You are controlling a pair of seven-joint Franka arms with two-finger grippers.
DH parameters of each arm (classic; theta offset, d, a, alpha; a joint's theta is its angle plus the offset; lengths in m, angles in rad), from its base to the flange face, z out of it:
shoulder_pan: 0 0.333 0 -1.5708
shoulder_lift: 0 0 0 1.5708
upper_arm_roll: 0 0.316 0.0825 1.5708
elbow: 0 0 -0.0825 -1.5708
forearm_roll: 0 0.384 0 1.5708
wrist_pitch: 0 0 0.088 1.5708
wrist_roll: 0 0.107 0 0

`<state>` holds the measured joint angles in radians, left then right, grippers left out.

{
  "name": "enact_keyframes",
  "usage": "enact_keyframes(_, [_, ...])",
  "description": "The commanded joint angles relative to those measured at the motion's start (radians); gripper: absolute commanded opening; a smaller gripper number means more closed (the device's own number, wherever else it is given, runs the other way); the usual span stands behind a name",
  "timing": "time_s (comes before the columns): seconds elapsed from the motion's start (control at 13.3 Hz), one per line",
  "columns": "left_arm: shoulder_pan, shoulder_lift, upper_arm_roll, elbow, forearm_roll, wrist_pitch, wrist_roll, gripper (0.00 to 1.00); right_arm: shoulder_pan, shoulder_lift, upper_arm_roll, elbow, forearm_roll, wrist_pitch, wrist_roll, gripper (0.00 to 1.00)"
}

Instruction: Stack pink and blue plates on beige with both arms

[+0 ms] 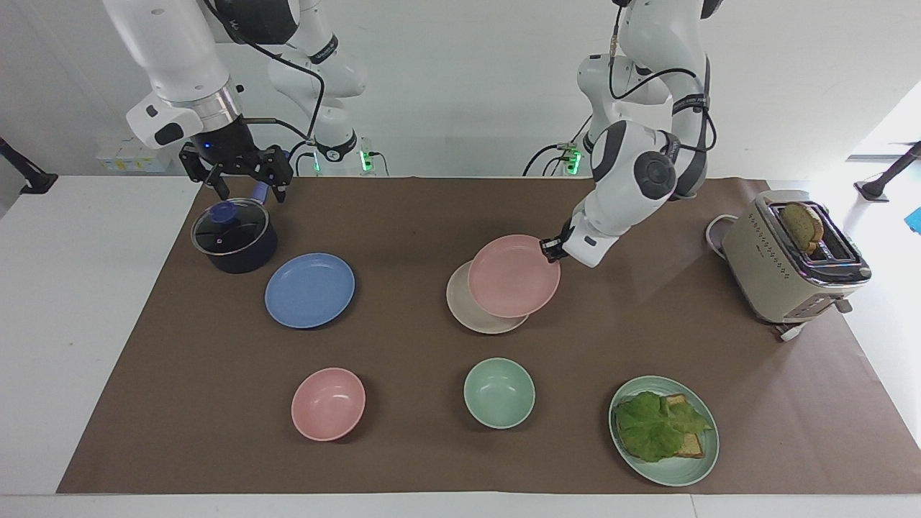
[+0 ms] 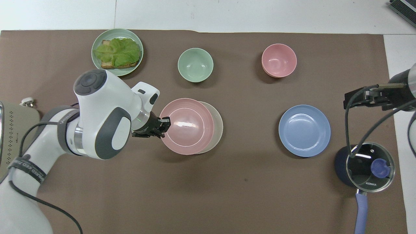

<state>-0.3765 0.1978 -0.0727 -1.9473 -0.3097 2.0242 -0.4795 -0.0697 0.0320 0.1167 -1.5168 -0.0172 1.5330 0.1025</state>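
The left gripper (image 1: 552, 250) is clamped on the rim of the pink plate (image 1: 513, 276), carried off-centre over the beige plate (image 1: 483, 311) mid-table. Released now, it could land askew or slide off. The right gripper (image 1: 245, 181) hangs open above the pot (image 1: 234, 237), the blue plate (image 1: 309, 290) untouched nearby.
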Motion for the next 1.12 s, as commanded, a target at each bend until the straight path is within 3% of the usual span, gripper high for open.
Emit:
enact_keyframes(0.0, [-0.054,-0.009,0.019,-0.081,-0.028,0.123,-0.002,0.00,-0.021,-0.020,0.008,-0.022,0.025,0.007,-0.035,1.00])
enact_keyframes(0.15, [-0.056,-0.008,0.021,-0.071,-0.028,0.122,-0.002,0.99,-0.019,-0.020,0.008,-0.025,0.026,0.036,-0.035,1.00])
enact_keyframes(0.38, [-0.030,0.002,0.030,-0.062,-0.011,0.108,0.012,1.00,-0.022,-0.037,0.006,-0.100,0.025,0.159,-0.038,1.00])
enact_keyframes(0.67, [0.203,0.002,0.034,-0.001,0.162,0.053,0.204,1.00,-0.053,-0.023,0.006,-0.196,0.025,0.269,-0.104,1.00])
enact_keyframes(0.9, [0.318,-0.012,0.034,0.111,0.360,0.001,0.338,1.00,-0.078,0.012,0.006,-0.307,0.025,0.424,-0.159,1.00])
enact_keyframes(1.05, [0.372,-0.020,0.034,0.244,0.371,-0.152,0.473,1.00,-0.084,0.084,0.006,-0.327,0.025,0.496,-0.188,1.00])
